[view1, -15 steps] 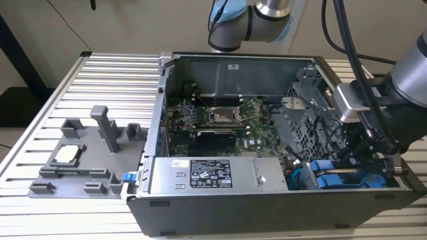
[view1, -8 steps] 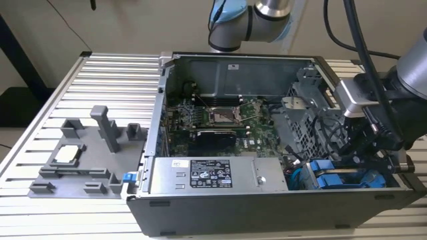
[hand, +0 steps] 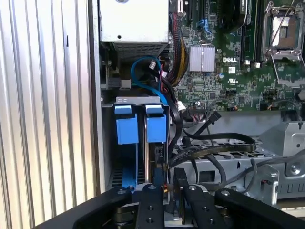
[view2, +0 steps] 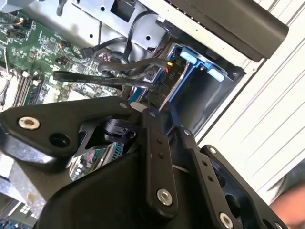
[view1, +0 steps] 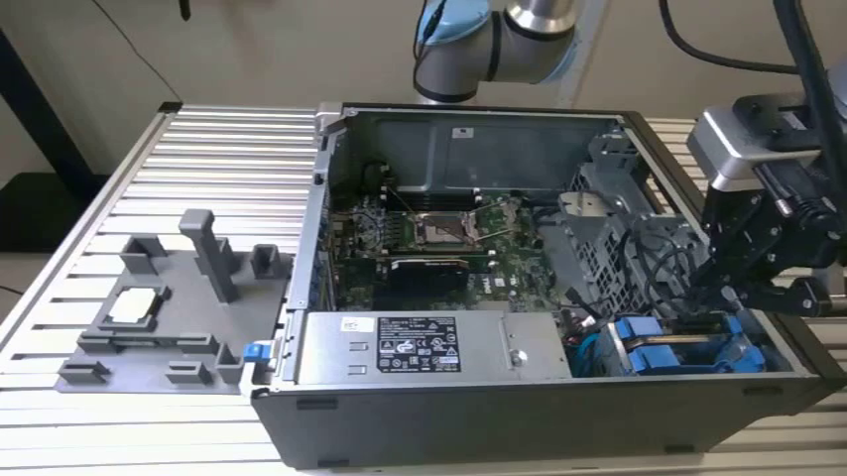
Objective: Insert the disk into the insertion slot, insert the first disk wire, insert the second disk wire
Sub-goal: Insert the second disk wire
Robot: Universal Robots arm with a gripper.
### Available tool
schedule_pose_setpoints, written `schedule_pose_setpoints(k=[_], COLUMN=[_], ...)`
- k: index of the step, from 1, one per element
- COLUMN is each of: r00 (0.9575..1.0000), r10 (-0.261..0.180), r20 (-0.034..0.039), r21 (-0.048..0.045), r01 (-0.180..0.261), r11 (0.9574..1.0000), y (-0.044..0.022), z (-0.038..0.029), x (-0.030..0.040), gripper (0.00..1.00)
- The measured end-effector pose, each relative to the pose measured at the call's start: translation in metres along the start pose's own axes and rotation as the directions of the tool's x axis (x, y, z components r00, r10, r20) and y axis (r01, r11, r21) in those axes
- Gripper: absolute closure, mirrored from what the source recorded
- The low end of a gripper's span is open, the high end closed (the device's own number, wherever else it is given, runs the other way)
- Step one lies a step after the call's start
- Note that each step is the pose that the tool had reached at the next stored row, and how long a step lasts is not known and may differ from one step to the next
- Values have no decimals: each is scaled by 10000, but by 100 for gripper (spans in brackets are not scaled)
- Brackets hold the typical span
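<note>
Currently, the gripper (view1: 721,297) is positioned at the case's 4 o'clock corner in the exterior view, directly over the insertion slot (view1: 681,352), where the disk (hand: 153,162) is seated between blue rails; the jaws are partly open, black cables (hand: 214,143) being routed alongside
</note>
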State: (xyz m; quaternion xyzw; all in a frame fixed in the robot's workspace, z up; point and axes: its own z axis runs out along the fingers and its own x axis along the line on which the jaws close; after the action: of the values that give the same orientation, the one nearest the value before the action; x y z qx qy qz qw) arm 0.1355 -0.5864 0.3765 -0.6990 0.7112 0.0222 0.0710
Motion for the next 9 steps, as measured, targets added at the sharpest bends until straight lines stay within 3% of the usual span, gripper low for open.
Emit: schedule_pose_setpoints(k=[9], r00=[10000], r10=[0], r20=[0], r21=[1], r01=[0], r11=[10000], y=[-2], z=[-18], x=[-2], gripper=[76])
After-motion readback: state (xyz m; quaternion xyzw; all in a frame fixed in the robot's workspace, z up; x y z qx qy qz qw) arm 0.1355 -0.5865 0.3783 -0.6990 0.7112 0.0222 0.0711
